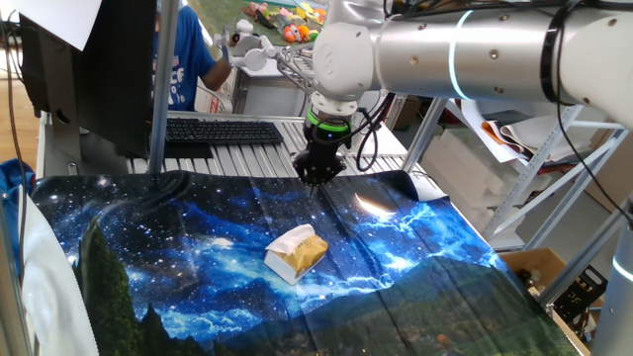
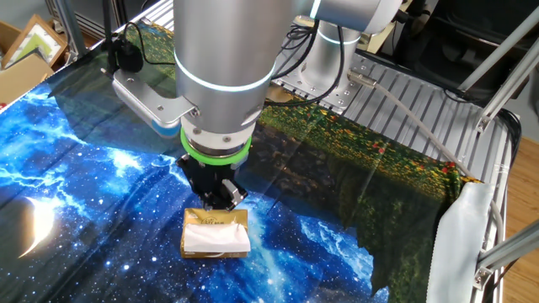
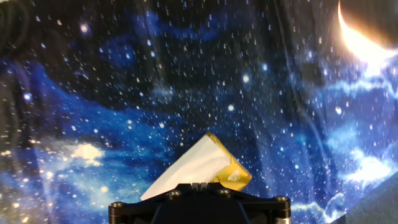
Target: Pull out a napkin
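Note:
The yellow-brown and white tissue box (image 1: 297,255) lies on the starry blue cloth (image 1: 198,247). It also shows in the other fixed view (image 2: 216,233) and at the bottom of the hand view (image 3: 205,163). A large piece of white napkin (image 1: 294,238) seems to stick out of its top. My gripper (image 1: 315,182) hangs in the air above the cloth, a little beyond the box, and just over its far edge in the other fixed view (image 2: 222,202). Its fingers look closed together and hold nothing. The hand view shows the gripper's closed black fingers.
A black keyboard (image 1: 223,130) and a dark monitor (image 1: 89,69) stand behind the cloth. A person in a blue shirt (image 1: 183,59) is at the back. Metal slats (image 2: 421,101) and a white bag (image 2: 463,244) lie beside the cloth's edge.

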Controlling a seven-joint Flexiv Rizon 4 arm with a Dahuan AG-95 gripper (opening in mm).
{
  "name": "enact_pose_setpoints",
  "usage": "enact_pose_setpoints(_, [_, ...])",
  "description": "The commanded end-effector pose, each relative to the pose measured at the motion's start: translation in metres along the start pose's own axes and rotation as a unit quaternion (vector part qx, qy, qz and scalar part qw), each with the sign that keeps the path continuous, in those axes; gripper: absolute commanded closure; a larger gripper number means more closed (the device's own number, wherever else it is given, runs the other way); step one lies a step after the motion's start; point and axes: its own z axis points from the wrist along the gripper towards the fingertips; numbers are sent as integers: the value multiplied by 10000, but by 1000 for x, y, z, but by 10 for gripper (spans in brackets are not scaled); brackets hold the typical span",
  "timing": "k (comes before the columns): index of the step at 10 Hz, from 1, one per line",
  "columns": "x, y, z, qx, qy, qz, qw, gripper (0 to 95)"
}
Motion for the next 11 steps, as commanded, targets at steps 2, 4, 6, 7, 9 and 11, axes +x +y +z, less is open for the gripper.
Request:
enact_pose_setpoints(2, [-1,0,-1,2,54,91,9999,950])
enact_pose_setpoints(4, [1,4,-4,-1,74,312,9995,950])
enact_pose_setpoints(6, [1,4,-4,-9,93,368,9993,950])
enact_pose_setpoints(7, [1,4,-4,-25,83,350,9993,950])
enact_pose_setpoints(9, [1,4,-4,-76,91,250,9996,950])
enact_pose_setpoints(11, [1,4,-4,-190,209,118,9995,950])
